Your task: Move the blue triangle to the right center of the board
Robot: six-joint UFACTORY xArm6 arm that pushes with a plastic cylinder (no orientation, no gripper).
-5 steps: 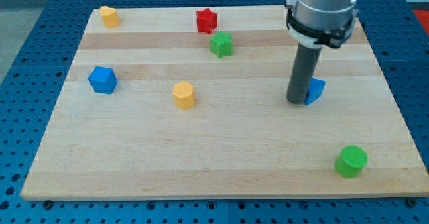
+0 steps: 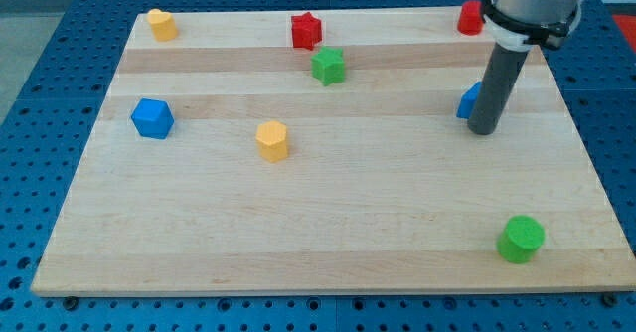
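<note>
The blue triangle (image 2: 468, 101) lies on the wooden board (image 2: 328, 223) at the view's right, a little above mid-height, mostly hidden behind my rod. My tip (image 2: 484, 130) rests on the board just to the right of and below the triangle, touching or almost touching it. Only the triangle's left part shows.
A red block (image 2: 470, 17) sits at the top right by the rod. A green cylinder (image 2: 521, 239) is at the bottom right. A red star (image 2: 306, 30), a green star (image 2: 328, 66), a yellow hexagon (image 2: 272, 140), a blue cube (image 2: 152, 118) and a yellow block (image 2: 161, 23) lie to the left.
My tip has moved from the triangle's left side to its right, lower side. The triangle has shifted slightly up. The red block at the top right is now uncovered.
</note>
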